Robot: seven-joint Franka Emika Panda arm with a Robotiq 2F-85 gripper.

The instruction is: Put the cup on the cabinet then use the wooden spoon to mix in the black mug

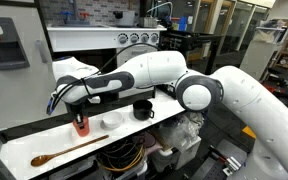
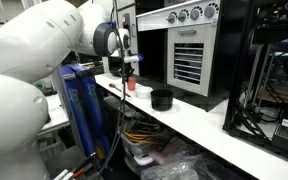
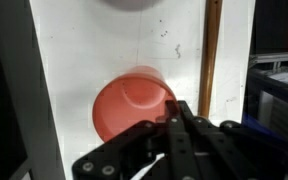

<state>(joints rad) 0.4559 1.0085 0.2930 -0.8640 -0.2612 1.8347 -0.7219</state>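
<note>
The orange-red cup stands upright on the white counter, left of a small white bowl and the black mug. My gripper has closed on its rim from above. In the wrist view the gripper is shut, its dark fingers pinching the right side of the cup's rim. The wooden spoon lies on the counter in front of the cup; its handle runs beside the cup. The white-framed cabinet rises behind the counter.
A steel oven with knobs sits at the back beside the mug. The counter's front edge drops to cables and plastic bags below. The robot's own white arm spans the right side.
</note>
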